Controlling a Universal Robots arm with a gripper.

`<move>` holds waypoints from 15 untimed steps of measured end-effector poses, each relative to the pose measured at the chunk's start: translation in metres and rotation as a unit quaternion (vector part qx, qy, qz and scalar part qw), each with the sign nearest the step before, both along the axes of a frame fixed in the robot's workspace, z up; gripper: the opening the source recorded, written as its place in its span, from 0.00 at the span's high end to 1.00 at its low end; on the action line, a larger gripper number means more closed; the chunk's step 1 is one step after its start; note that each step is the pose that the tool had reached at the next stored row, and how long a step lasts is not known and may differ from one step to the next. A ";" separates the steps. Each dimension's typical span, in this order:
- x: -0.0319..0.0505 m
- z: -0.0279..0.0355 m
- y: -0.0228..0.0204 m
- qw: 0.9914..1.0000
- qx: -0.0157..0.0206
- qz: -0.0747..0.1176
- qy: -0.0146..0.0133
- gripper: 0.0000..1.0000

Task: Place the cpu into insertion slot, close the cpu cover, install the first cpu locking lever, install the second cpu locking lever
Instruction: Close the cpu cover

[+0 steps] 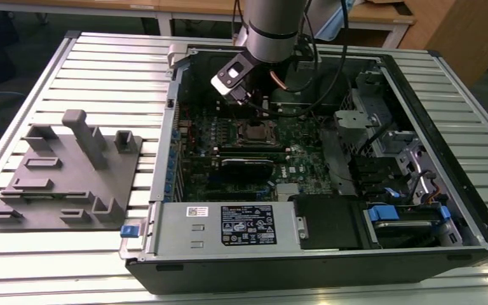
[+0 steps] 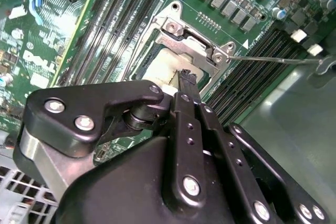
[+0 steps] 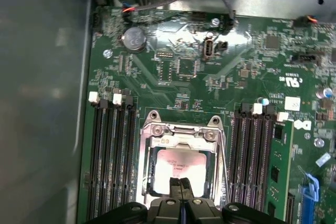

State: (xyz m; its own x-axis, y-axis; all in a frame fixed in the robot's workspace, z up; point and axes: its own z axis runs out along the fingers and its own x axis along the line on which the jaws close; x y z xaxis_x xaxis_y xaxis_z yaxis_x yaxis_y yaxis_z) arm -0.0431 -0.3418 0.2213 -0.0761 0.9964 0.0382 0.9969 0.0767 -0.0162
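Inside the open computer case, the insertion slot (image 1: 255, 132) sits in the green motherboard. In both wrist views the cpu (image 3: 181, 162) (image 2: 160, 64) lies in it, silver top up. The silvery cpu cover (image 3: 184, 133) (image 2: 190, 44) lies flat around the cpu as a frame. A thin wire locking lever (image 2: 278, 59) sticks out sideways from one socket corner, and another lever (image 3: 226, 166) runs along the socket's side. My gripper (image 1: 246, 107) (image 3: 181, 183) (image 2: 187, 76) hangs just above the socket, fingers pressed together over the cpu's edge, holding nothing.
Black memory slots (image 3: 113, 161) flank the socket on both sides. The silver power supply (image 1: 227, 225) fills the case's front, and drive bays (image 1: 388, 146) stand at the exterior view's right. A grey fixture block (image 1: 66, 171) rests on the slatted table at the exterior view's left.
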 end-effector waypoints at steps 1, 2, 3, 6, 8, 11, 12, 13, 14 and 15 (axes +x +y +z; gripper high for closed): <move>0.0000 0.0000 0.0000 1.000 0.000 0.007 0.000 0.89; 0.0000 0.0000 0.0000 1.000 0.000 0.015 0.000 0.89; 0.0000 0.0000 0.0000 1.000 0.000 0.022 0.000 0.89; 0.0000 -0.0001 0.0000 0.999 0.000 0.046 0.000 0.89; 0.0000 -0.0001 0.0000 0.998 0.000 0.060 0.000 0.89; 0.0000 -0.0001 0.0000 0.996 0.000 0.084 0.000 0.89; 0.0000 -0.0001 0.0000 0.996 0.000 0.092 0.000 0.89; 0.0000 -0.0001 0.0000 0.995 0.000 0.100 0.000 0.89; 0.0000 -0.0001 0.0000 0.994 0.000 0.107 0.000 0.89; 0.0000 -0.0001 0.0000 0.994 0.000 0.111 0.000 0.89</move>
